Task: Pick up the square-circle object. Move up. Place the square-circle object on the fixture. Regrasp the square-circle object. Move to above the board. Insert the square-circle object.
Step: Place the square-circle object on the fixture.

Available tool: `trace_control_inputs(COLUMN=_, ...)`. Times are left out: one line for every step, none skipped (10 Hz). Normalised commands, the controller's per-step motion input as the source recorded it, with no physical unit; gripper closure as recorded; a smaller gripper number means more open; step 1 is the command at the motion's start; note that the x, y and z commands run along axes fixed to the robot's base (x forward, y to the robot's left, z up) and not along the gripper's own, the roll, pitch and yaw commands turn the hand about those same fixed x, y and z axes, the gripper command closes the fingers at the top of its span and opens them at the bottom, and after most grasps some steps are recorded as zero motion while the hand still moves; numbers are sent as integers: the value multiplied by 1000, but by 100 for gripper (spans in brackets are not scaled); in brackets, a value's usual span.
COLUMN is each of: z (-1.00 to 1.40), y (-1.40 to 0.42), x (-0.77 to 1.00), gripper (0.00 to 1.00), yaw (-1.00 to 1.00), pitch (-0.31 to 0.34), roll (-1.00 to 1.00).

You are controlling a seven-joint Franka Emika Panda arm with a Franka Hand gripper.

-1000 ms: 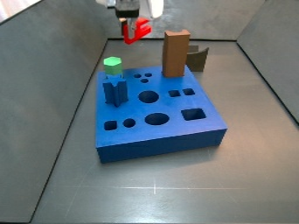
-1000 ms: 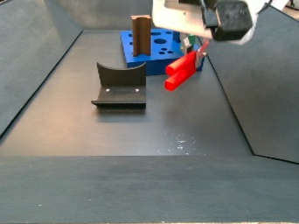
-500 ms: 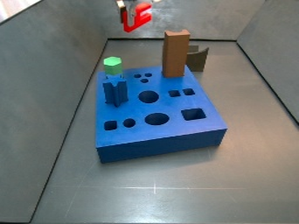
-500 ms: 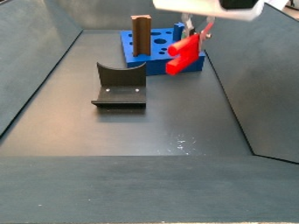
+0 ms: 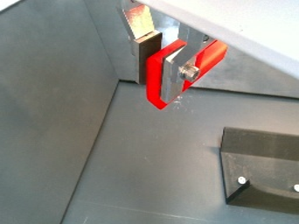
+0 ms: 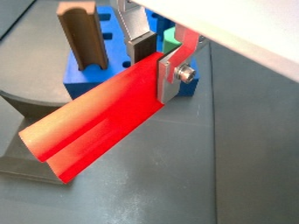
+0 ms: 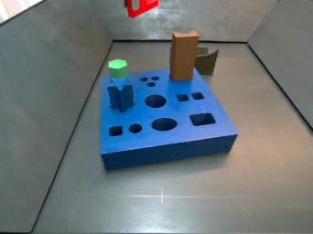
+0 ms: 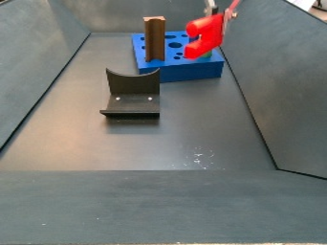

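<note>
So the square-circle object [image 6: 100, 122] is up in the air, pinched between the gripper's [image 6: 155, 63] two silver fingers [image 6: 179, 70], and both wrist views show the plates clamped on one end of it with the long red body sticking out free. In a side view it's just a red bit [image 7: 142, 5] at the very top edge, high above the floor and well clear of everything. In a side view from the opposite end it hangs tilted [image 8: 205, 36] near the far end, above the board [image 8: 179, 65].

The board [image 7: 166, 119] sits flat on the floor with a green hexagonal-topped peg [image 7: 117, 67] and a dark blue peg [image 7: 120, 94] standing in it. A brown post stands upright in the board's back corner with the darker angled piece [image 7: 208, 60] beside it. A dark bracket [image 8: 130, 93] rests on the floor, apart from the board.
</note>
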Motion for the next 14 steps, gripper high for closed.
trace_control_inputs(z=-201, y=-225, x=1000, gripper=100, yaw=1000, pitch=-54, roll=-138)
trace_control_inputs(z=-235, y=-218, x=1000, gripper=100, yaw=1000, pitch=-51, roll=-126)
trace_control_inputs(z=-220, y=-198, x=1000, gripper=100, yaw=1000, pitch=-58, roll=-111)
trace_control_inputs(z=-198, y=-182, x=1000, gripper=100, yaw=1000, pitch=-59, roll=-109)
trace_control_inputs(z=-189, y=-169, x=1000, gripper=100, yaw=1000, pitch=-68, roll=-106)
trace_control_inputs(z=-180, y=-156, x=1000, gripper=100, yaw=1000, pitch=-73, roll=-102)
trace_control_inputs(z=-166, y=-142, x=1000, gripper=100, yaw=1000, pitch=-68, roll=-91)
trace_control_inputs(z=-160, y=-136, x=1000, gripper=100, yaw=867, pitch=-58, roll=-71)
trace_control_inputs(z=-154, y=-125, x=1000, gripper=100, yaw=620, pitch=-35, roll=-40)
trace_control_inputs(z=-142, y=-112, x=1000, gripper=100, yaw=353, pitch=-13, roll=-1)
trace_control_inputs(z=-136, y=-102, x=1000, gripper=100, yaw=211, pitch=-4, roll=25)
trace_control_inputs(z=-131, y=-93, x=1000, gripper=100, yaw=135, pitch=5, roll=51)
trace_control_inputs(z=-120, y=-83, x=1000, gripper=100, yaw=82, pitch=14, roll=83)
trace_control_inputs(z=-113, y=-76, x=1000, gripper=100, yaw=61, pitch=22, roll=105)
